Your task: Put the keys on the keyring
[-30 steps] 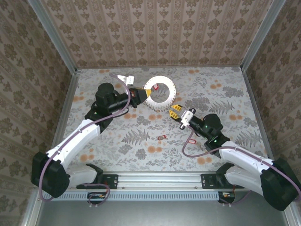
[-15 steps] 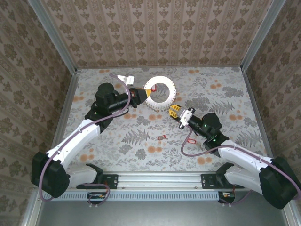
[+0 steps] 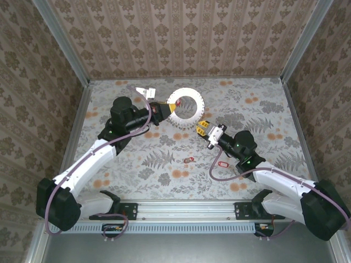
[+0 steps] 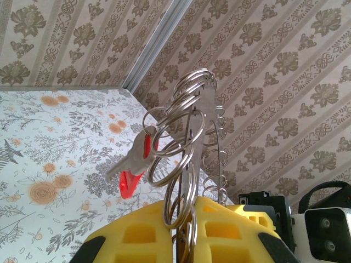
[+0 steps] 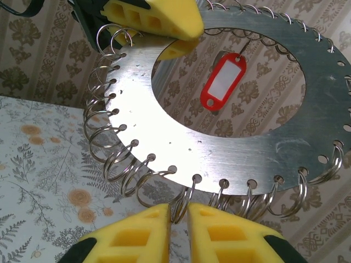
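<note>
Right pincer (image 3: 202,126) has edged along, still part open at the keyring (image 3: 186,121) rim.

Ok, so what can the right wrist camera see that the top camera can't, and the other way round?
Right wrist camera: the little wire rings fringing the keyring, the tiny holes they hang from, and the white label on the red tag seen through the middle hole.
Top camera: the whole left arm and right arm, plus two loose keys lying on the flowery table.
Both: the keyring held between the arms, the left arm's jaws clamped on one edge and the right arm's jaws part open at a ring at the opposite edge.
</note>
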You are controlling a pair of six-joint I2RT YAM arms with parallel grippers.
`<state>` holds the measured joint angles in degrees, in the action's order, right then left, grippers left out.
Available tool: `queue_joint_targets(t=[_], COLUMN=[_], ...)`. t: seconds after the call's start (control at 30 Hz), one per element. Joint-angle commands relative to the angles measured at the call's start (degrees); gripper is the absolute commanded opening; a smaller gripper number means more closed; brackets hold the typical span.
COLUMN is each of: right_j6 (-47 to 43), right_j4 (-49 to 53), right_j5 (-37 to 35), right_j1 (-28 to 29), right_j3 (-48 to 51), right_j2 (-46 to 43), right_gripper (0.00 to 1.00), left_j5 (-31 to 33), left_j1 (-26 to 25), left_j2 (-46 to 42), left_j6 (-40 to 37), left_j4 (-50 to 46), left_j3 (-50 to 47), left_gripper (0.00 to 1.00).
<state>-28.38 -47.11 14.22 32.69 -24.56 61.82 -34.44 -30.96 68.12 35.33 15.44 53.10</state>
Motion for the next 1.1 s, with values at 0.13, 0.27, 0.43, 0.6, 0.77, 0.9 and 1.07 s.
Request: queue_joint_targets(t=[0.13,0.27,0.43,0.6,0.77,0.9,1.07], right_j6=[-0.1,-0.1,0.4,0.6,0.9,1.2,1.3], right_j4=[-4.2,-4.4,-4.2,-7.1,-10.7,-10.7,-9.7], right_j5=[-2.7,-3.7,-3.1,-6.5,-10.2,-10.1,-9.0], right_j1=[0.8,1.0,1.3,1.9,2.7,2.9,2.9], right_j3=[-2.4,-2.4,-1.8,-1.2,-0.7,-0.9,-0.5], right_j2=[1.8,2.3,2.1,2.7,4.5,5.2,5.0], right_gripper=[0.16,0.13,0.15,0.17,0.19,0.19,0.17], left_j5=[-1.0,-0.7,-0.3,-0.1,0.1,0.1,0.4], left_j1=[0.2,0.3,0.3,0.3,0.3,0.2,0.2], left_j2=[-1.7,-1.7,-1.6,-1.7,-1.7,-1.7,-1.7], left_j6=[0.9,0.8,1.0,1.1,1.4,1.5,1.5], left_j4=[2.2,2.1,2.2,2.1,2.5,2.5,2.3], left_j3=[0.6,0.4,0.5,0.6,0.6,0.6,0.6], left_gripper=[0.0,0.0,0.0,0.0,0.0,0.0,0.0])
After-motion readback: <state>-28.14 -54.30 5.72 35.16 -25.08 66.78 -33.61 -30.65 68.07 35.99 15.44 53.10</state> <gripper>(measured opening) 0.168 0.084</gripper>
